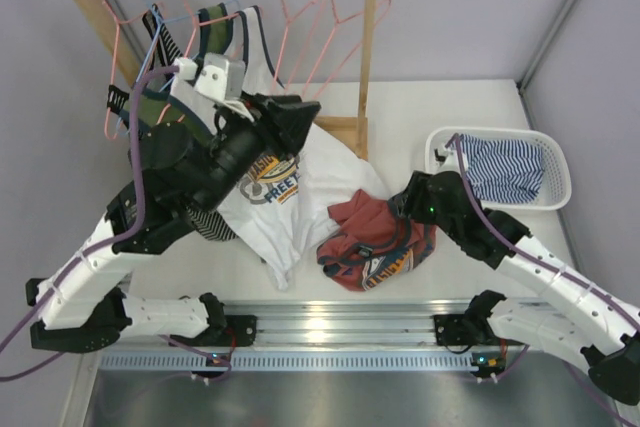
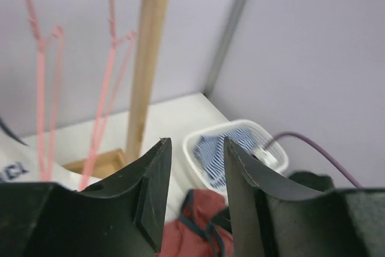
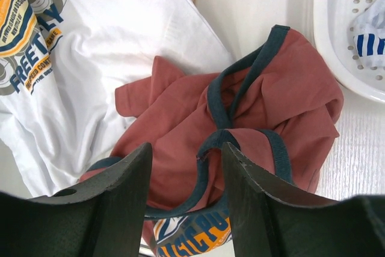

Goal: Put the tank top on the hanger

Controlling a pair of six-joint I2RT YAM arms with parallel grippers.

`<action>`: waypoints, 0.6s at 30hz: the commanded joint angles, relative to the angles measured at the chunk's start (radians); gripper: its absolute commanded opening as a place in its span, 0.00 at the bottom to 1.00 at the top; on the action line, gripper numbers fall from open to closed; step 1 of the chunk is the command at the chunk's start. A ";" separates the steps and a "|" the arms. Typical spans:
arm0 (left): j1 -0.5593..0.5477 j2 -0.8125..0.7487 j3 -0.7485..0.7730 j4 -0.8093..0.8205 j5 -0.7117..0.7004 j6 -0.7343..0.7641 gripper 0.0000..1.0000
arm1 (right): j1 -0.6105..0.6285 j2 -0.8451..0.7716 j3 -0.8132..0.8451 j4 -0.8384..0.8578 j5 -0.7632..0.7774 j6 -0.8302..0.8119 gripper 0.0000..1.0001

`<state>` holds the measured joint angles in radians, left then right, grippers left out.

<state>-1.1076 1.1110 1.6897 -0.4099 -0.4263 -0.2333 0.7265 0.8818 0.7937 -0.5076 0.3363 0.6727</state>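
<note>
The rust-red tank top [image 1: 372,237] lies crumpled on the table, its navy straps up and its graphic print toward the near edge. In the right wrist view it [image 3: 180,106] fills the middle. My right gripper [image 1: 405,207] is open and empty just above it [image 3: 186,148], with a navy strap loop between the jaws. Pink hangers [image 1: 335,22] hang on the wooden rack's rail. My left gripper [image 1: 295,119] is open and empty, raised in front of the rack [image 2: 195,148]. Two pink hangers [image 2: 107,82] show to its left.
A white printed tank top [image 1: 275,197] lies spread left of the red one and also shows in the right wrist view [image 3: 90,58]. A white basket [image 1: 555,152] with a blue-and-white striped garment [image 1: 505,167] stands at the right. The wooden rack [image 1: 368,57] also holds clothes and a light blue hanger [image 1: 150,42].
</note>
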 commanded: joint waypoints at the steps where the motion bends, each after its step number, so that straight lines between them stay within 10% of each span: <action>1: 0.003 0.097 0.129 0.040 -0.268 0.216 0.46 | 0.011 -0.032 0.047 0.000 0.012 -0.015 0.50; 6: 0.232 0.302 0.392 -0.170 -0.176 0.200 0.45 | 0.011 -0.021 0.075 -0.017 0.003 -0.030 0.50; 18: 0.719 0.348 0.403 -0.185 0.525 0.051 0.52 | 0.011 -0.014 0.099 -0.071 -0.016 -0.048 0.47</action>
<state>-0.4644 1.4841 2.0686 -0.6113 -0.1677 -0.1352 0.7265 0.8734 0.8398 -0.5613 0.3294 0.6384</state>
